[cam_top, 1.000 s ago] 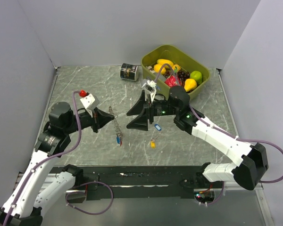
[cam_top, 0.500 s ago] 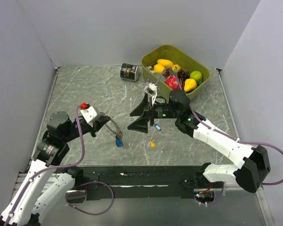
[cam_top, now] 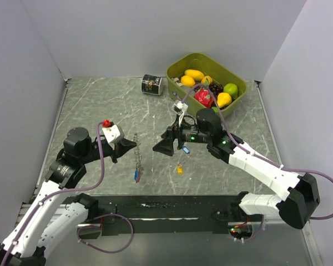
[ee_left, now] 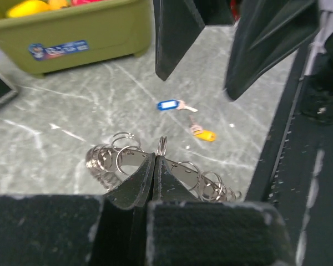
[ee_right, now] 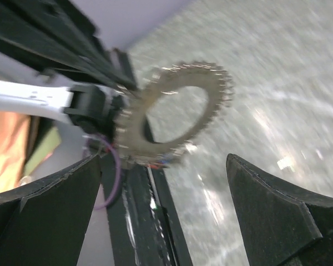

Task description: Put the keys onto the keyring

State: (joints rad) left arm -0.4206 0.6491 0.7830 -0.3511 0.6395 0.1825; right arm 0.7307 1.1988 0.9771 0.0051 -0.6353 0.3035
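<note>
Marble tabletop (cam_top: 100, 105), keyring (cam_top: 137, 158) pinched in left tool (cam_top: 132, 145)

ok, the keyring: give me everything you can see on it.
The keyring is a silvery ring of many small wire coils around a hollow centre, metal by its look. It stands on edge, edge-on to the top camera, pinched at one side by the shut left gripper. A blue tag hangs at its near end. Whether it touches the table is unclear.
</note>
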